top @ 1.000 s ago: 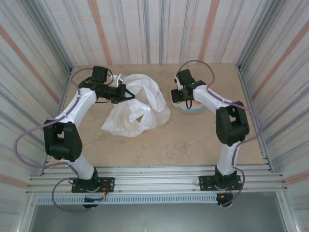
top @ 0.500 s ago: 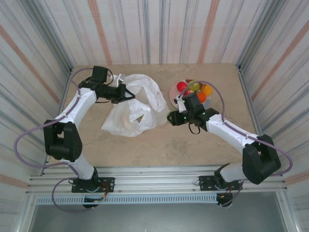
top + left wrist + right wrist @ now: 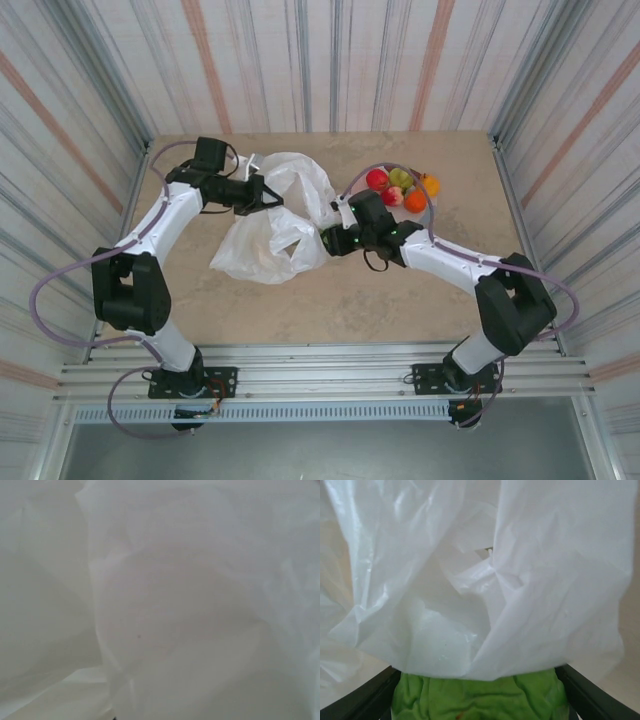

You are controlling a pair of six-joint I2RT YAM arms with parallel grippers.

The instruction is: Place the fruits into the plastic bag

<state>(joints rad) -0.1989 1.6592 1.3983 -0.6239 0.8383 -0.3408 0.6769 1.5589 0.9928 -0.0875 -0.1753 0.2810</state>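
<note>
Right wrist view: a green fruit [image 3: 480,700] is held between the two dark fingers [image 3: 367,700] of the right end effector [image 3: 326,240], which is part-open around it. The fruit is pressed up against the right-hand edge of the plastic bag [image 3: 270,235]. The left end effector [image 3: 268,194] is fully closed at the far rim of the bag and appears to pinch the film there. The left wrist view gives nothing but white film close to the lens. The other fruits [image 3: 402,187] are clustered to the right of the bag, well clear of it.

The main risk is judged to be a release outside the mouth. Loose film is draped over the fruit and across the opening, so the fruit could be dropped onto a fold and roll off across the table [image 3: 400,290]. The thin film could also be dragged by the fingers, or pulled out of the left pinch, and the mouth would collapse.

The bag lies crumpled. Its long axis runs from its handles at the far end toward its near-left corner. A hollow in the film is seen ahead of the fruit, so the mouth is taken to face right, though this cannot be confirmed.
</note>
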